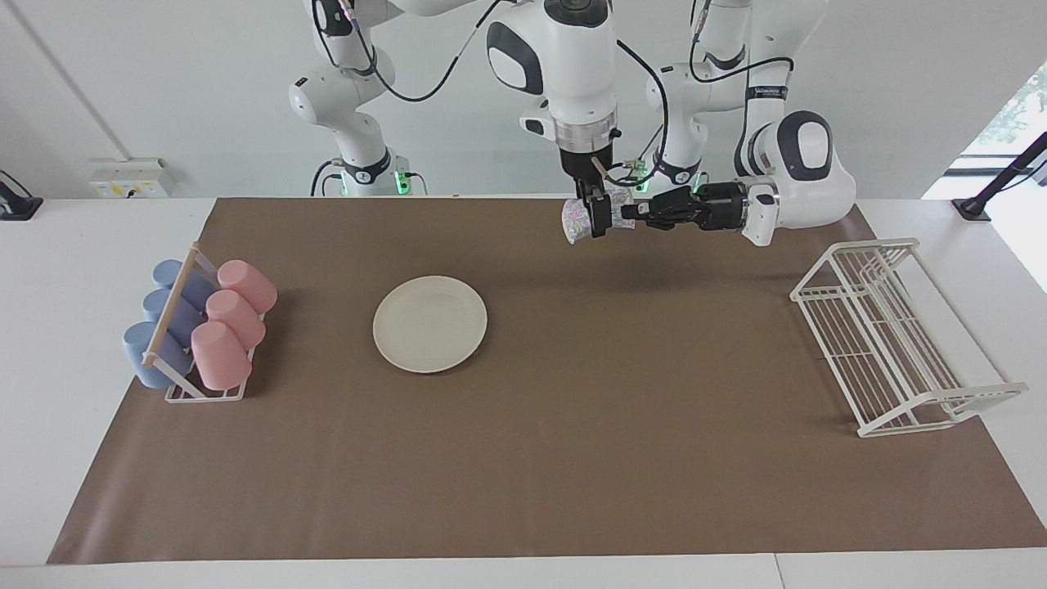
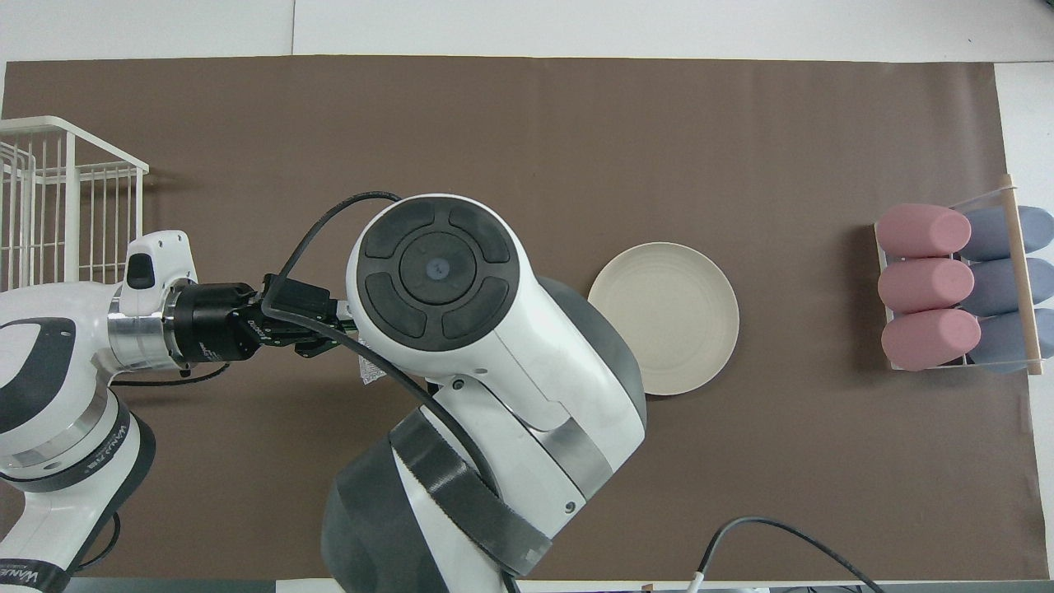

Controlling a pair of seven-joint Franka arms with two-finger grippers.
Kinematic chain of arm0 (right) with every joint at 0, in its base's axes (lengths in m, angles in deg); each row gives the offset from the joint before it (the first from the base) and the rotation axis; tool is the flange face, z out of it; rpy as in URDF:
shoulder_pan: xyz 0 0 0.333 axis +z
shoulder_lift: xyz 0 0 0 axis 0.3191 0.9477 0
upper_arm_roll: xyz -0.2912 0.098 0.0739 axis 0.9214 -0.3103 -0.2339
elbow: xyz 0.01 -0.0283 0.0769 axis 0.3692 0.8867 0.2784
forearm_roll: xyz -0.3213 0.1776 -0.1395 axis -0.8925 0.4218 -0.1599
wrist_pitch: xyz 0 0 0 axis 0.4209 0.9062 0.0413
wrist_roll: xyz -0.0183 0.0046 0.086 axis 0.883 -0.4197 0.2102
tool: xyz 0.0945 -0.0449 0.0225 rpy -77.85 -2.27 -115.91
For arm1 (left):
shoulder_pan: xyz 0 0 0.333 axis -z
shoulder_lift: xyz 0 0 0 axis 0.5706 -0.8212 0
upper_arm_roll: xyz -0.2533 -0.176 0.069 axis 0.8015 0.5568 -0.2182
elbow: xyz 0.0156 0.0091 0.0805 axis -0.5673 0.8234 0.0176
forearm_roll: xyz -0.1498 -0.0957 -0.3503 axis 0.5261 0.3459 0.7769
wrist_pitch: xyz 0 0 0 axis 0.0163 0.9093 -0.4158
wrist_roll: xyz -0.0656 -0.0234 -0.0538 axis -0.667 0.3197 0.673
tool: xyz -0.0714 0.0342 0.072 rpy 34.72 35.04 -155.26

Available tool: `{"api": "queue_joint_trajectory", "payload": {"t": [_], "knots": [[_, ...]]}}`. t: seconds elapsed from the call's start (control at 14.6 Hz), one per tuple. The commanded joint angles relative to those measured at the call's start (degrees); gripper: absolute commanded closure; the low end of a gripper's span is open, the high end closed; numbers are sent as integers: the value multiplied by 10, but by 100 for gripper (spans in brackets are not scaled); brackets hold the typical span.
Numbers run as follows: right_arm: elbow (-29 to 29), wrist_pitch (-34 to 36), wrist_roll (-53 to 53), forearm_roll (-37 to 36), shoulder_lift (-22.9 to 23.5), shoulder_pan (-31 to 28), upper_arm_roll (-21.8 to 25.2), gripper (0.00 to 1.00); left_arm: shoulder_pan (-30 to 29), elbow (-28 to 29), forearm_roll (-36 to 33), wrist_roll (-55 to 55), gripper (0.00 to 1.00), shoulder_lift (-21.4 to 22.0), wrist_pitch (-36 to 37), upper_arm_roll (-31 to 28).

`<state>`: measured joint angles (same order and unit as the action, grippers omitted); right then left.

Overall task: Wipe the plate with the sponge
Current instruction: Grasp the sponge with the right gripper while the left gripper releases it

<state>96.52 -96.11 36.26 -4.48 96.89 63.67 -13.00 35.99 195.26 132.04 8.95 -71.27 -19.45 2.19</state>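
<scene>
- The sponge (image 1: 577, 219), a wrinkly silvery pad with pink-blue flecks, hung in the air over the brown mat (image 1: 572, 458), about midway between its front and back edges and toward the left arm's end of the desk.
- The left gripper (image 1: 628, 214) reached in sideways, level with the sponge, and its jaws were clamped together on the sponge's edge.
- The right gripper (image 1: 598, 221) pointed straight down from above, and its jaws stood apart around the sponge; whether they touched it could not be told.
- In the overhead view the right arm's wrist covered the right gripper and nearly all of the sponge; only a small pale corner (image 2: 370, 372) showed below the left gripper (image 2: 333, 325).
- The plate (image 1: 430, 324), round and cream-white, lay flat on the mat, well apart from the sponge and both grippers, about as far from the robots as they were and toward the right arm's end of the desk.
- The plate (image 2: 664, 317) was partly overlapped by the right arm in the overhead view, though the facing view showed nothing on it.
- A cup rack (image 1: 204, 394) stood at the right arm's end of the mat, holding three pink cups (image 1: 233, 321) and three blue cups (image 1: 155, 327) lying on their sides.
- A white wire dish rack (image 1: 891, 335) stood at the left arm's end of the desk.
</scene>
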Motion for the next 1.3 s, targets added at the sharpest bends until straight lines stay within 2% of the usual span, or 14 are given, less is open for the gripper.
{"api": "queue_joint_trajectory", "payload": {"t": [0.0, 0.07, 0.41, 0.55, 0.62, 0.69, 0.75, 0.82, 0.89, 1.03, 1.1, 1.17, 1.23], "knots": [[6, 3, -16, 10, -5, -5, -1, 31, 8, 21, 13, 10, 100, 20, 2, -8], [5, 7, -16, 10, -5, -6, -1, 36, 8, 22, 13, 10, 100, 20, 3, -8], [1, 29, -16, 10, -6, -8, -1, 34, 8, 22, 13, 10, 100, 20, 2, -8], [1, 30, -16, 10, -6, -8, 0, 37, 9, 22, 13, 11, 100, 20, 2, -8], [1, 30, -16, 10, -6, -8, 1, 51, 9, 21, 13, 11, 100, 20, 2, -8], [1, 30, -16, 9, -6, -8, 1, 68, 9, 22, 13, 11, 100, 20, 2, -7], [1, 30, -16, 8, -6, -8, 1, 77, 9, 22, 12, 11, 100, 20, 1, -7], [1, 29, -16, 8, -6, -9, 2, 92, 9, 22, 13, 11, 100, 20, 3, -7], [1, 29, -16, 7, -6, -10, 2, 100, 9, 21, 12, 11, 100, 20, 3, -7], [1, 21, -18, -2, -6, -9, 3, 100, 10, 20, 12, 10, 100, 20, 0, -4], [0, 22, -18, -1, -6, -9, 2, 100, 12, 19, 12, 6, 19, 20, 0, -3], [0, 22, -19, 2, -6, -10, 2, 100, 16, 19, 12, -4, 0, 22, -1, -4], [1, 24, -20, 4, -6, -14, 3, 100, 16, 19, 12, -13, 0, 24, 0, -4]]}}
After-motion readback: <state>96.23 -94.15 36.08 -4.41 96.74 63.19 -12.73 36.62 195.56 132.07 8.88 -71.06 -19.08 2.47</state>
